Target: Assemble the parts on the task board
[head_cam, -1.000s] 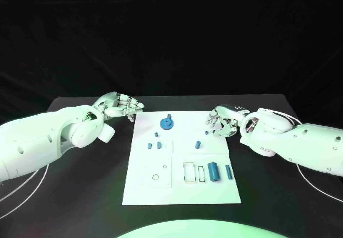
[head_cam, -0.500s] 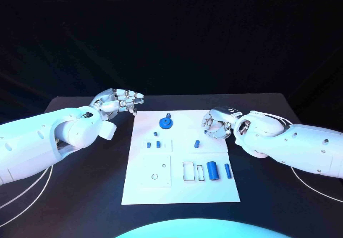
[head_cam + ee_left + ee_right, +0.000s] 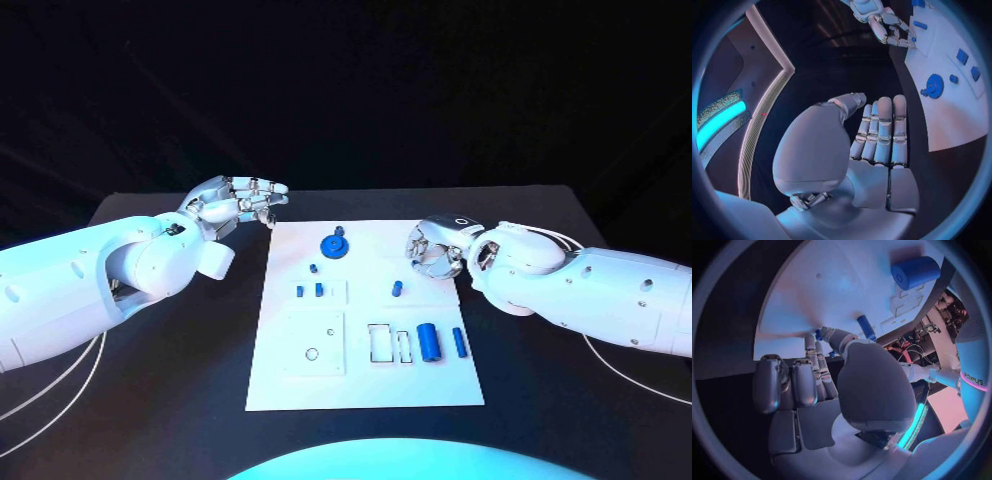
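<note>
The white task board (image 3: pixel 361 375) lies in the middle of the table. On it are a blue gear (image 3: pixel 333 247), a few small blue pegs (image 3: pixel 310 291), a lone peg (image 3: pixel 397 290), a thick blue cylinder (image 3: pixel 431 342) and a thin pin (image 3: pixel 460 343). My left hand (image 3: pixel 238 203) hovers off the board's far left corner, its fingers (image 3: pixel 882 130) straight and together, holding nothing. My right hand (image 3: pixel 437 250) hangs over the board's right edge, loosely curled and empty, a little right of the lone peg. The right wrist view has the cylinder (image 3: pixel 915 271) and lone peg beyond my right hand (image 3: pixel 811 385).
Rectangular outlines and small holes (image 3: pixel 313 355) mark the board's near half. Bare black table (image 3: pixel 159 380) runs on both sides of the board. The left wrist view shows the gear (image 3: pixel 932 86) on the board (image 3: pixel 954 115) and my right hand (image 3: pixel 886 25) beyond it.
My right hand has crept a little leftward over the board's right edge. My left hand has drifted slightly away from me. The parts lie where they were.
</note>
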Controlling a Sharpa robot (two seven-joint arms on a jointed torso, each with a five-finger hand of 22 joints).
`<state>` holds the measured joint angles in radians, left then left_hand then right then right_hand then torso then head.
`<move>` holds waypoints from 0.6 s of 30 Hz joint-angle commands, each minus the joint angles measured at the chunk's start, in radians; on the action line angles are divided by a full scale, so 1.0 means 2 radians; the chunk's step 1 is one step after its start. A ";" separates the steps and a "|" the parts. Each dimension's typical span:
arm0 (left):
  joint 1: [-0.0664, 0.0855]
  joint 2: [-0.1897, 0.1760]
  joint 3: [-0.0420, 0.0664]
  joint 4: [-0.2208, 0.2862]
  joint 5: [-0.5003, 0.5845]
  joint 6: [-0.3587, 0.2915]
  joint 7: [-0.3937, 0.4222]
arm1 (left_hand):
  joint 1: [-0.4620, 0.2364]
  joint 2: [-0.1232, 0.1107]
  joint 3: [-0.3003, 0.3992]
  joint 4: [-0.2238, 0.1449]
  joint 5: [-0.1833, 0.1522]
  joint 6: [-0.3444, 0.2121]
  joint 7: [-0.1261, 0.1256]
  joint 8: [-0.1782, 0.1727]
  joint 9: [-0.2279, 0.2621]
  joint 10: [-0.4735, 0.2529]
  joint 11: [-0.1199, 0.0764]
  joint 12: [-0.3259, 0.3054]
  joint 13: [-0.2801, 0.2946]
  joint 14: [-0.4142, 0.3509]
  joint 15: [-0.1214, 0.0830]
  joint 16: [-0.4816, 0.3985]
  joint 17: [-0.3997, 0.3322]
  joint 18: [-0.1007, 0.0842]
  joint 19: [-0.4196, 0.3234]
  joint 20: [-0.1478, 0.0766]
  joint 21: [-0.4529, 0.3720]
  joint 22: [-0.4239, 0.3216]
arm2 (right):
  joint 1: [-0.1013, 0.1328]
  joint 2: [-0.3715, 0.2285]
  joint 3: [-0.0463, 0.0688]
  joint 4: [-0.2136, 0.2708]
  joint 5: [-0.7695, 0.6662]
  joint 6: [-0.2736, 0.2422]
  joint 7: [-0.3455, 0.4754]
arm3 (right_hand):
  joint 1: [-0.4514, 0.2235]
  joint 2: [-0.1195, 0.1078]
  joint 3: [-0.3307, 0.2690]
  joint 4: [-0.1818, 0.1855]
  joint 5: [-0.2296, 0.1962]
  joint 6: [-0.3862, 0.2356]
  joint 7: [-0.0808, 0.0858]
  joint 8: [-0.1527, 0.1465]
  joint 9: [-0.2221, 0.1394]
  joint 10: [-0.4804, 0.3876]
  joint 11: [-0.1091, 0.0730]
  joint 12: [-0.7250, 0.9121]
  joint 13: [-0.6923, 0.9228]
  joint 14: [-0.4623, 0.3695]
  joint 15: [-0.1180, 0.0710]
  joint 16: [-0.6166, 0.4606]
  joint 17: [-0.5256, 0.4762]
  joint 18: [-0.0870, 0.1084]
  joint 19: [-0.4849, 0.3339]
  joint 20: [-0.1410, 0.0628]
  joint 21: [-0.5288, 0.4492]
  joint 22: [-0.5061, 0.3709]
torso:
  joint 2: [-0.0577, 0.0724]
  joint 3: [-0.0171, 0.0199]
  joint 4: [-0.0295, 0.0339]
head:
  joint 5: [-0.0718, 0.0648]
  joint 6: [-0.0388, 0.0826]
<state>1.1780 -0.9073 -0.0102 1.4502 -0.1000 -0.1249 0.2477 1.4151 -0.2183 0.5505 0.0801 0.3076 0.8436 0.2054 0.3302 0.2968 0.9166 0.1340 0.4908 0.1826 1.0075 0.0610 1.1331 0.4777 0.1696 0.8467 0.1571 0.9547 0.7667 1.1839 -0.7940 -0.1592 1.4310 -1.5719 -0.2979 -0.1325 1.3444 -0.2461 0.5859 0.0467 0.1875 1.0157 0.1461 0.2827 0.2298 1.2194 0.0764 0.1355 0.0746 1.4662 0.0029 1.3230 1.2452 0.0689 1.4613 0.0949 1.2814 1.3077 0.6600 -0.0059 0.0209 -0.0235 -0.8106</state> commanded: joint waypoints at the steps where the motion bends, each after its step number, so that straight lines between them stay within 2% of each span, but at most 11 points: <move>1: 0.000 0.000 0.000 0.003 0.006 0.001 0.007 | 0.000 0.004 -0.002 0.000 -0.001 -0.001 0.000 0.004 0.000 -0.001 0.001 0.002 -0.001 -0.002 0.000 -0.002 -0.001 0.008 0.001 0.000 -0.004 -0.001 | -0.006 0.003 -0.003 -0.001 -0.020 0.019 -0.019 | 0.003 0.018 0.015 -0.003 -0.010 0.015 -0.005 0.009 0.006 0.018 -0.005 0.002 0.005 0.027 -0.008 0.007 0.004 -0.009 0.010 -0.002 0.021 0.075 | 0.000 0.0004 0.0000 | 0.000 -0.001; 4: 0.000 -0.001 0.000 0.003 0.005 0.001 0.005 | 0.000 0.005 -0.003 0.000 0.000 0.000 0.000 0.005 0.000 0.000 0.001 0.003 -0.001 -0.002 0.000 -0.003 -0.002 0.008 0.002 0.000 -0.005 -0.002 | -0.009 0.005 -0.003 -0.001 -0.027 0.024 -0.028 | 0.004 0.028 0.024 -0.007 -0.012 0.024 -0.009 0.016 0.013 0.029 -0.010 0.003 0.008 0.028 -0.012 0.011 0.004 -0.013 0.018 -0.005 0.045 0.087 | 0.000 0.0006 0.0001 | 0.000 -0.002; 6: 0.000 -0.001 0.000 0.003 0.005 0.000 0.005 | 0.000 0.005 -0.003 0.000 0.000 0.000 0.000 0.005 0.000 0.000 0.001 0.003 -0.001 -0.002 0.000 -0.003 -0.002 0.008 0.002 0.000 -0.005 -0.002 | -0.010 0.006 -0.003 0.000 -0.032 0.027 -0.032 | 0.003 0.030 0.026 -0.010 -0.012 0.027 -0.010 0.019 0.016 0.032 -0.011 0.003 0.010 0.027 -0.013 0.011 0.002 -0.014 0.019 -0.007 0.048 0.089 | 0.000 0.0004 0.0000 | 0.000 -0.003; 12: 0.000 -0.002 0.000 0.004 0.003 -0.001 0.004 | 0.001 0.005 -0.003 -0.001 -0.001 0.000 0.000 0.005 0.000 0.000 0.001 0.003 -0.001 -0.002 0.000 -0.004 -0.002 0.008 0.002 0.000 -0.005 -0.002 | -0.013 0.007 -0.003 0.003 -0.050 0.035 -0.043 | 0.002 0.032 0.027 -0.019 -0.012 0.035 -0.014 0.029 0.026 0.046 -0.016 0.003 0.014 0.026 -0.017 0.012 -0.003 -0.016 0.022 -0.010 0.058 0.095 | 0.000 0.0004 -0.0005 | 0.000 -0.005; 18: 0.000 -0.003 0.000 0.004 0.002 -0.002 0.003 | 0.002 0.005 -0.004 -0.001 -0.001 0.000 0.000 0.005 0.000 0.000 0.001 0.003 -0.001 -0.001 0.000 -0.004 -0.003 0.008 0.003 0.000 -0.006 -0.003 | -0.014 0.007 -0.003 0.008 -0.065 0.022 -0.053 | 0.004 0.034 0.032 -0.025 -0.012 0.034 -0.014 0.031 0.030 0.049 -0.017 0.000 0.015 0.026 -0.018 0.011 -0.006 -0.016 0.022 -0.011 0.059 0.096 | 0.000 0.0003 -0.0009 | -0.001 -0.006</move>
<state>1.1780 -0.9135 -0.0102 1.4552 -0.0982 -0.1275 0.2463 1.4151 -0.2183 0.5476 0.0772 0.3076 0.8437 0.2054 0.3351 0.2969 0.9166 0.1340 0.4908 0.1815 1.0075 0.0610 1.1293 0.4736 0.1695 0.8467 0.1571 0.9467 0.7622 1.1710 -0.7819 -0.1539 1.4497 -1.6600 -0.3028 -0.1994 1.3373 -0.1997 0.6517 0.0037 0.1600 1.0810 0.1160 0.3404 0.2888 1.2849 0.0683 0.1341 0.0935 1.4667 -0.0253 1.3404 1.2340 0.0528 1.4680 0.0804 1.3960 1.3075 0.6595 -0.0051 0.0196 -0.0243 -0.8217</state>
